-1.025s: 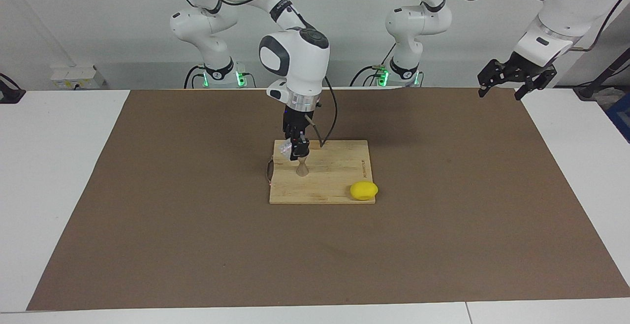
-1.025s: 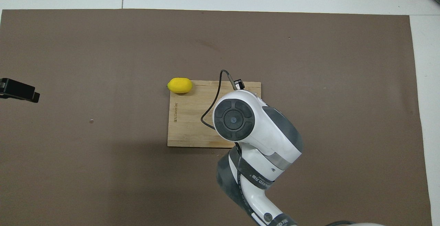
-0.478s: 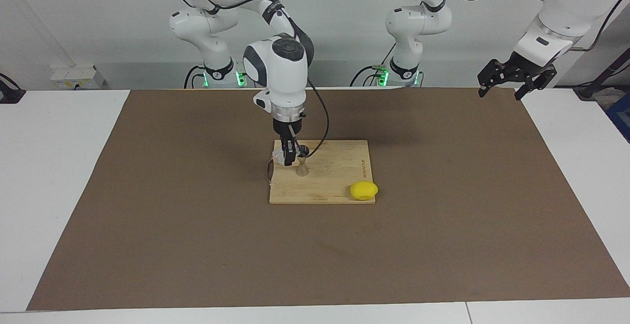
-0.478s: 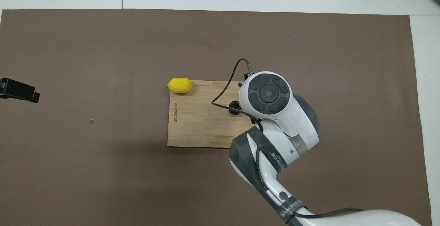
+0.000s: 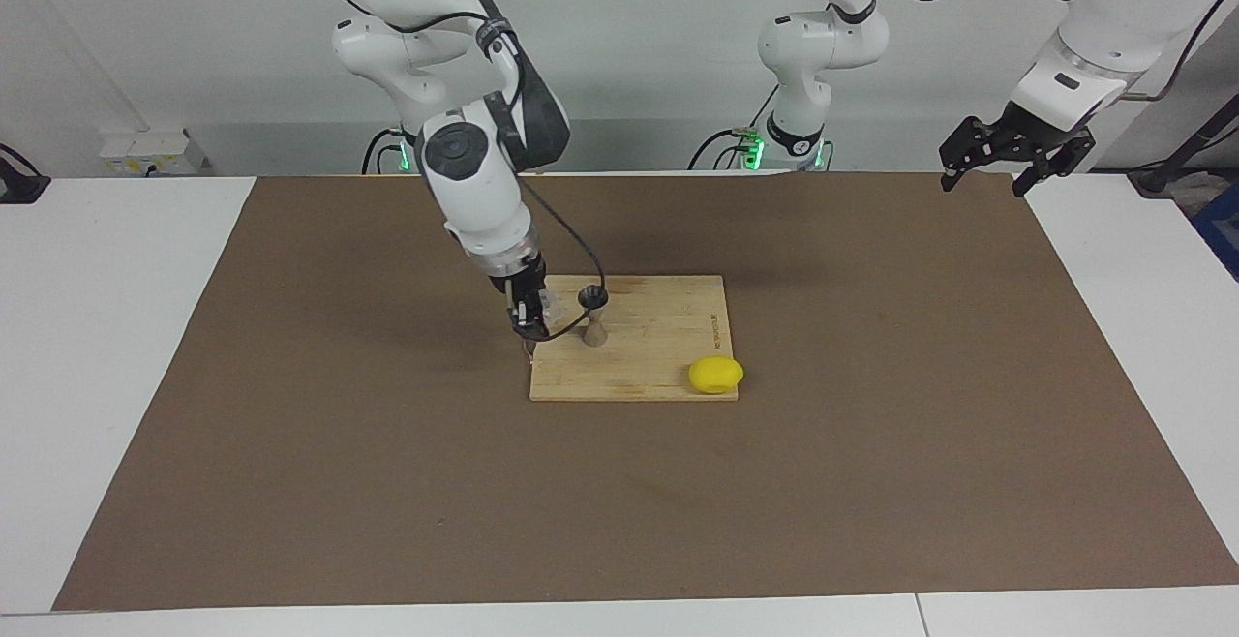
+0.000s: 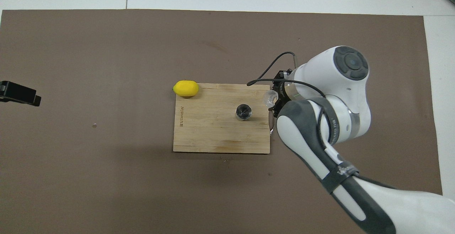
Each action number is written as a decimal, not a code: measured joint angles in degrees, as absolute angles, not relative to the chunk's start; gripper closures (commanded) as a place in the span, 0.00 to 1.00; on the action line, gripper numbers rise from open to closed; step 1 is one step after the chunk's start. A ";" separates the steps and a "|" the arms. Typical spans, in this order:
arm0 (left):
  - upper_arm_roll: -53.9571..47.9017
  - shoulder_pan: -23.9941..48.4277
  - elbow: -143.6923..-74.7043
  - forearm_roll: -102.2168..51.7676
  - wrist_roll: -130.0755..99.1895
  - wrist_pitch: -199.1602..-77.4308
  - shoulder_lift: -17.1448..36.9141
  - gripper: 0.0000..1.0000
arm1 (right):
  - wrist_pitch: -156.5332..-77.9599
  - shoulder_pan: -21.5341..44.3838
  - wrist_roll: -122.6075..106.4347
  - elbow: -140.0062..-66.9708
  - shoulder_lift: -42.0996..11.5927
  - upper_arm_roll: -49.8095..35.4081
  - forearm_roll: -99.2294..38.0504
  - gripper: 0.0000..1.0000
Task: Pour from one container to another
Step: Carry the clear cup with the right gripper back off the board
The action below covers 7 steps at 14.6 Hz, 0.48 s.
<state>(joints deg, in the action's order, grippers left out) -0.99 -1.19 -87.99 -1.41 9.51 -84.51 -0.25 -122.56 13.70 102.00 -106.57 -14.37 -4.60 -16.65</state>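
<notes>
The small clear cup (image 5: 551, 308) (image 6: 269, 99) is held in my right gripper (image 5: 533, 314) (image 6: 274, 101), which is shut on it. The wrist leans over, and the cup hangs low over the wooden board's (image 5: 668, 358) (image 6: 213, 134) edge at the right arm's end. The metal hourglass jigger (image 5: 593, 318) (image 6: 244, 112) stands upright on the board beside the cup, a short gap apart, and its dark mouth shows from above. My left gripper (image 5: 1012, 159) (image 6: 19, 94) waits open, raised over the mat's edge at the left arm's end.
A yellow lemon (image 5: 715, 375) (image 6: 186, 88) lies at the board's corner farther from the robots, toward the left arm's end. A brown mat (image 5: 290, 424) (image 6: 89, 49) covers the white table. The right arm's cable loops over the board near the jigger.
The right arm has swung from over the jigger toward its own end and leaned its wrist over. The cup went with it and now sits lower, beside the jigger. The left arm stayed still.
</notes>
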 measured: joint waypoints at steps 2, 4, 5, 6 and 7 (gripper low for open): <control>-0.99 -1.19 -87.99 -1.41 9.51 -84.51 -0.26 0.00 | -122.57 8.45 92.35 -109.04 -14.20 -4.49 -25.40 1.00; -0.99 -1.19 -87.99 -1.41 9.51 -84.51 -0.26 0.00 | -122.42 2.77 83.55 -111.66 -13.75 -4.43 -31.51 1.00; -0.99 -1.19 -87.99 -1.41 9.51 -84.51 -0.26 0.00 | -122.09 0.23 80.10 -112.82 -13.56 -4.43 -33.32 1.00; -0.99 -1.19 -87.99 -1.41 9.51 -84.51 -0.26 0.00 | -121.54 -2.14 76.66 -113.93 -13.40 -4.42 -35.12 1.00; -0.99 -1.19 -87.99 -1.41 9.51 -84.51 -0.26 0.00 | -121.03 -4.03 73.60 -114.77 -13.35 -4.42 -36.49 1.00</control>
<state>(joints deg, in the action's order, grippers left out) -0.99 -1.19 -87.99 -1.41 9.51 -84.51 -0.26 -121.03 -4.03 73.60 -114.77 -13.35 -4.42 -36.49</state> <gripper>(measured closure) 0.000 0.493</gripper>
